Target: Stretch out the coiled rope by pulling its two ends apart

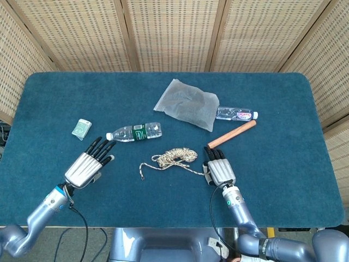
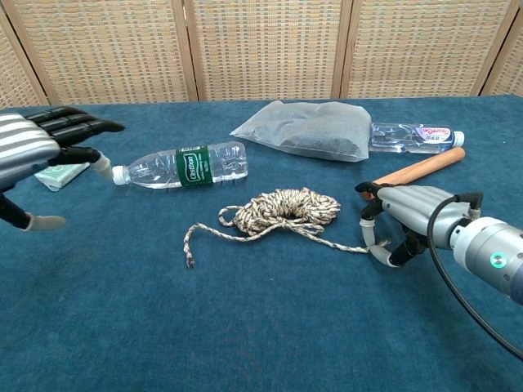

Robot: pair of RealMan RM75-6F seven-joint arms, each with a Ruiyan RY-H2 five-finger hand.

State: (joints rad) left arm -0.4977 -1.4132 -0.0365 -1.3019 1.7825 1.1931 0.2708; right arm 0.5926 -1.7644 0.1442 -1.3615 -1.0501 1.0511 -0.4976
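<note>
The beige speckled rope (image 1: 175, 156) (image 2: 286, 208) lies in a loose coil at the middle of the blue table. Its left end (image 1: 143, 176) (image 2: 189, 261) trails free toward the front. The right strand runs to my right hand (image 1: 219, 170) (image 2: 406, 219), whose curled fingers pinch the rope's end against the thumb, low on the cloth. My left hand (image 1: 87, 165) (image 2: 33, 147) hovers with fingers spread and nothing in it. It is well left of the rope's free end, close to the cap of the green-label bottle.
A green-label water bottle (image 1: 134, 132) (image 2: 184, 166) lies just behind the coil. A grey bag (image 1: 187, 103) (image 2: 306, 131), a second bottle (image 1: 237, 114) (image 2: 413, 136) and a wooden stick (image 1: 232, 134) (image 2: 417, 170) lie behind my right hand. A small green packet (image 1: 81, 128) (image 2: 61, 173) sits at far left.
</note>
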